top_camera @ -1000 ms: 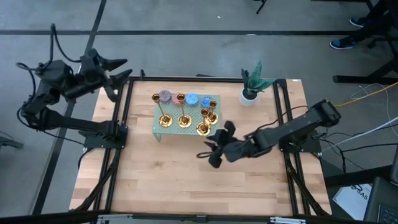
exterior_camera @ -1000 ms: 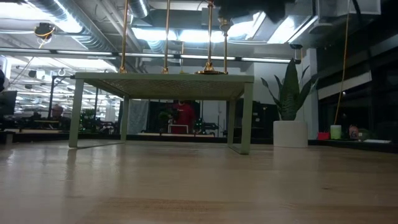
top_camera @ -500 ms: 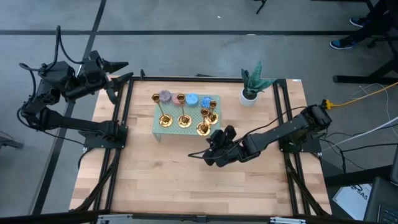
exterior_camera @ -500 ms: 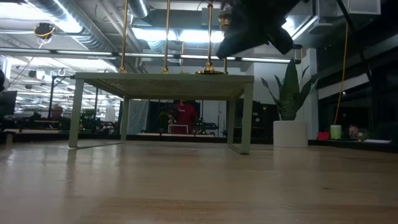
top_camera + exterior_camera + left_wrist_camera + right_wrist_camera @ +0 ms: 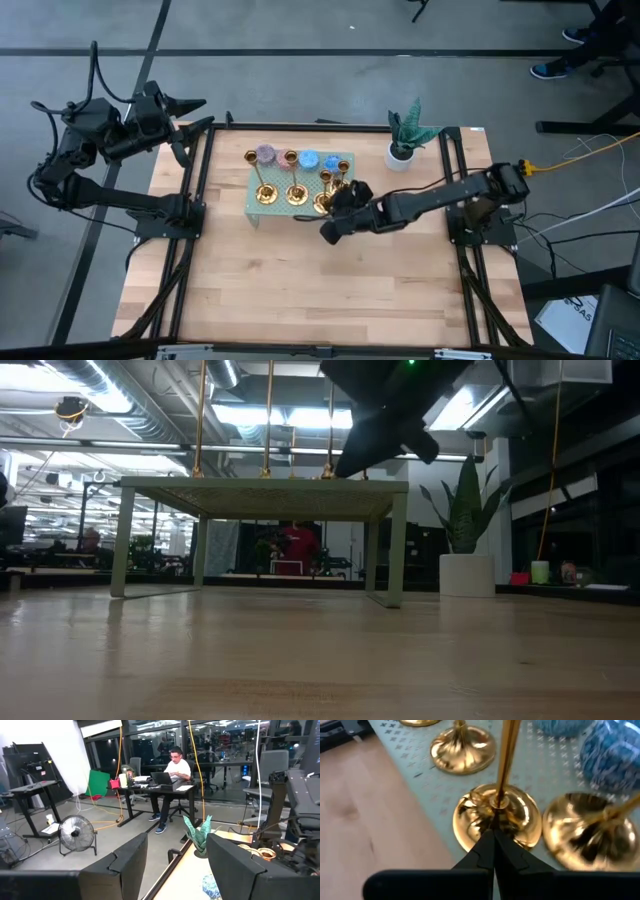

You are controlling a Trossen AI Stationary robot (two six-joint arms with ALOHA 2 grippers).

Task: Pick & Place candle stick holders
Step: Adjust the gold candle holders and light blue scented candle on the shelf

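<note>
The right tool (image 5: 333, 222) reaches in from the counter's right edge to the small green stand (image 5: 262, 166) that sits toward the counter's (image 5: 300, 290) far edge, near the middle of its width. In the right wrist view its two dark fingers (image 5: 494, 851) are pressed together, tips meeting just in front of the round base of the nearest candle stick holder (image 5: 497, 817); nothing is clamped between them. Whether the tips touch that base cannot be told.

Four gold candle stick holders stand upright on the green stand. Two are toward its left end (image 5: 265, 192) and middle (image 5: 295, 192), and two more crowd its right end (image 5: 340, 186), partly covered from above by the right tool. Along the stand's far side lie the round speckled candles (image 5: 308, 159) in purple-grey, blue and similar tones.

In the low view the stand's top and legs show with thin gold stems (image 5: 268, 415) rising from it, and the dark right arm hangs over its right end.

A potted plant (image 5: 405, 135) stands near the counter's far right corner.

The left tool (image 5: 175, 870) waits off the counter's far left corner, raised, its fingers spread apart and holding nothing
</note>
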